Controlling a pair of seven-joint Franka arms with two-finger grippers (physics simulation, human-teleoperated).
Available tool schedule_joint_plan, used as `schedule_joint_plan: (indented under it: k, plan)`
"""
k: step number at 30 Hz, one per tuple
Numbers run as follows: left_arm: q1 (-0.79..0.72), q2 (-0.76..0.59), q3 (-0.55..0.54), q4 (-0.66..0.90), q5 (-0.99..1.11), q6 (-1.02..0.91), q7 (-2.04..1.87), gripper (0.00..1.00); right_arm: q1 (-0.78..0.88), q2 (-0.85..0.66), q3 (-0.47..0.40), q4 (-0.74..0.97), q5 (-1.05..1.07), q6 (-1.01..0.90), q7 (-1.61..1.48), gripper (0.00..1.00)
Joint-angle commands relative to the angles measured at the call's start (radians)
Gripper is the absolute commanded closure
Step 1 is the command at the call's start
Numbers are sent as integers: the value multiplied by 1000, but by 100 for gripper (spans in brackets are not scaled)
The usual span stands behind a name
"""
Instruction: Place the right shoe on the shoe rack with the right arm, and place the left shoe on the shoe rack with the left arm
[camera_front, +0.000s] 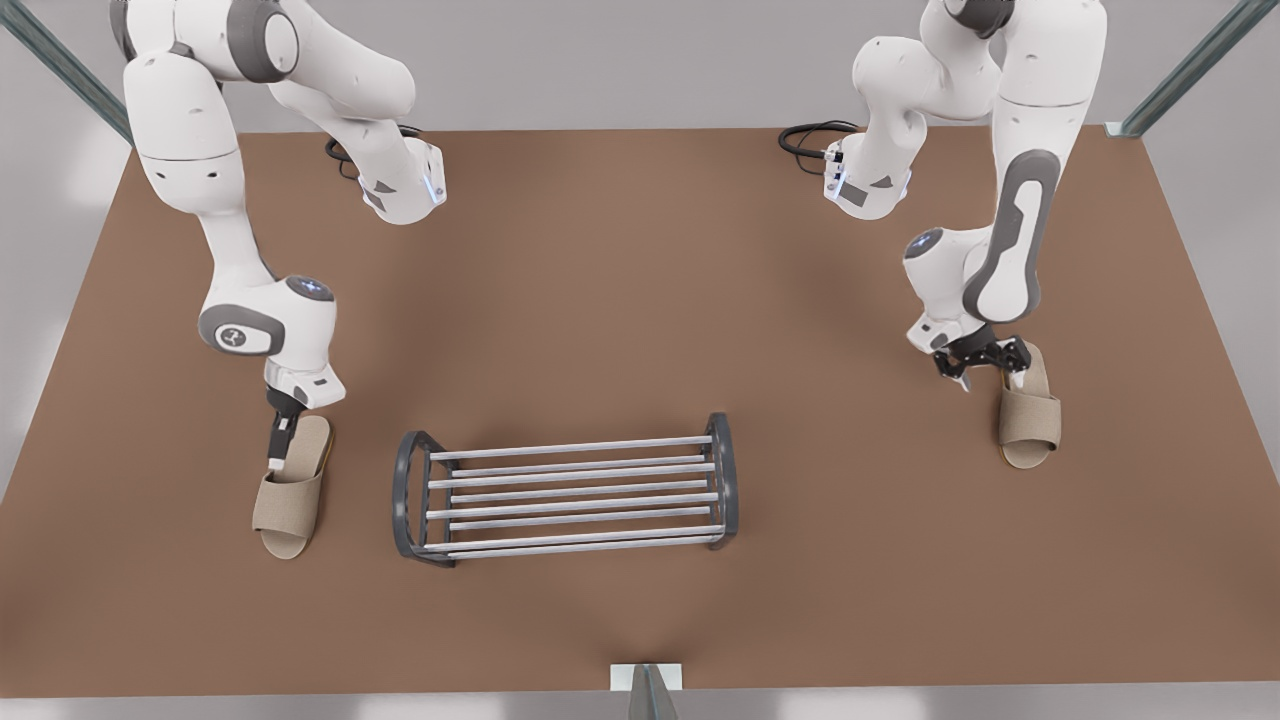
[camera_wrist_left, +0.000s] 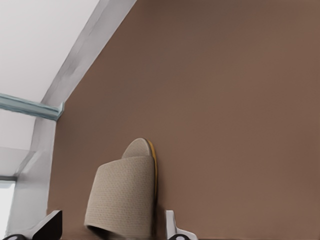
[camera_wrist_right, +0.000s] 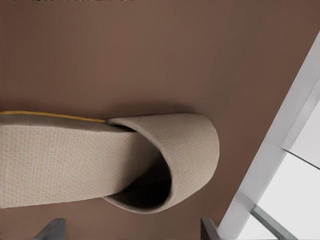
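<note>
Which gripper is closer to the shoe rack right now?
The left. The right gripper is at the right shoe's heel, well away from the shoe rack's end on the front view's right. The left gripper is over the left shoe, just beyond the other end.

We see both slippers in beige woven cloth with a coarse, matt weave: one (camera_front: 293, 487) at the front view's left, one (camera_front: 1029, 420) at its right. A thin yellow edge (camera_wrist_right: 55, 116) lines one sole. The shoe rack (camera_front: 566, 490) pairs dark grey matt metal end frames with silvery, smooth bars. The table (camera_front: 640, 280) looks plain brown and matt. The arms' shells (camera_front: 180, 120) look like smooth white plastic.
</note>
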Motion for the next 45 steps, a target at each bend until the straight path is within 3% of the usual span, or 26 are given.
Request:
schedule_joint_plan:
  k: [1, 6, 9, 12, 21, 28, 31, 42, 45]
  plan:
    - [11, 13, 47, 0, 49, 197, -1487, 0, -3, 20, -1, 17, -53, 33, 425, 0]
    - [16, 16, 101, 7, 79, 218, -1790, 0, -3, 51, -1, 34, -59, 31, 479, 0]
    - [19, 16, 99, 17, 319, 224, -1794, 0, -12, 77, 0, 60, -77, 30, 479, 0]
    - [17, 100, 87, 47, 478, 109, -1940, 0, -12, 103, 0, 88, -77, 30, 481, 0]
    - [2, 209, 29, 75, 581, -99, -2350, 0, -29, 173, 0, 185, -85, 38, 481, 0]
    - [3, 195, 56, 64, 1050, -90, -2344, 0, -26, 198, 2, 228, -105, 38, 481, 0]
    - [16, 189, 64, 66, 1086, -67, -2344, 0, -19, 186, 4, 229, -235, -1, 482, 0]
    - [54, 197, 55, 80, 1225, 11, -2350, 0, -15, 204, 23, 263, -235, -2, 504, 0]
    - [65, 255, 52, 139, 1222, 17, -2350, 0, -16, 200, 50, 272, -312, -33, 504, 0]
